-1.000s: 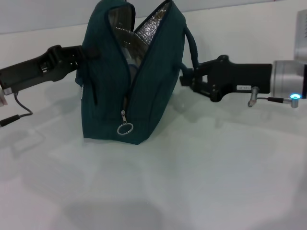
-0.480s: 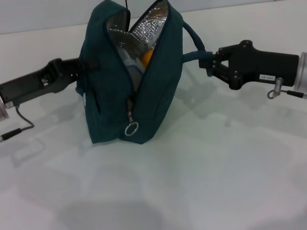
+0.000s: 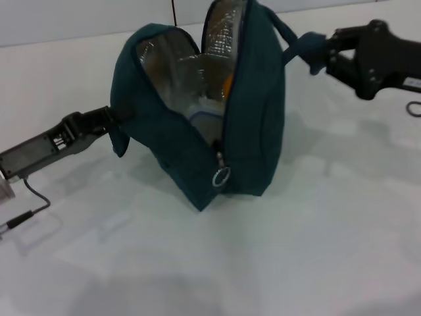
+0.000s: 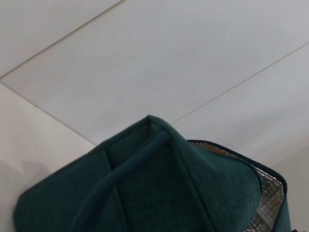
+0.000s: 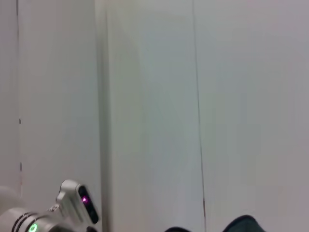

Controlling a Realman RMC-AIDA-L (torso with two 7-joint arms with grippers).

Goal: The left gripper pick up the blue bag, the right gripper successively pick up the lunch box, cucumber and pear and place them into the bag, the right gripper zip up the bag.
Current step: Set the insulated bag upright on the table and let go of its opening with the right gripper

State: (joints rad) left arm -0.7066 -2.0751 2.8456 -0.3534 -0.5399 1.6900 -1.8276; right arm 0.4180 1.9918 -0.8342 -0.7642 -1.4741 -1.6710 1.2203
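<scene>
The blue bag (image 3: 197,138) stands open in the middle of the table, tilted, with its silver foil lining showing. Inside I see the lunch box's blue rim (image 3: 202,116) and a bit of the orange pear (image 3: 227,85); the cucumber is hidden. The zipper's ring pull (image 3: 220,176) hangs low on the near end. My left gripper (image 3: 110,118) holds the bag's left side. My right gripper (image 3: 327,54) is shut on the bag's right loop handle (image 3: 297,43) and holds it up and to the right. The left wrist view shows the bag's fabric (image 4: 159,183) close up.
The white table (image 3: 316,230) spreads in front of and around the bag. The left arm's thin cable (image 3: 29,204) hangs above the table at the far left. The right wrist view shows only wall panels, a silver arm part (image 5: 72,208) and a bit of the bag at the bottom.
My right gripper has risen and moved right, pulling the handle. The bag has shifted right and leaned over, opening wider. My left gripper has sunk a little with the bag's left side.
</scene>
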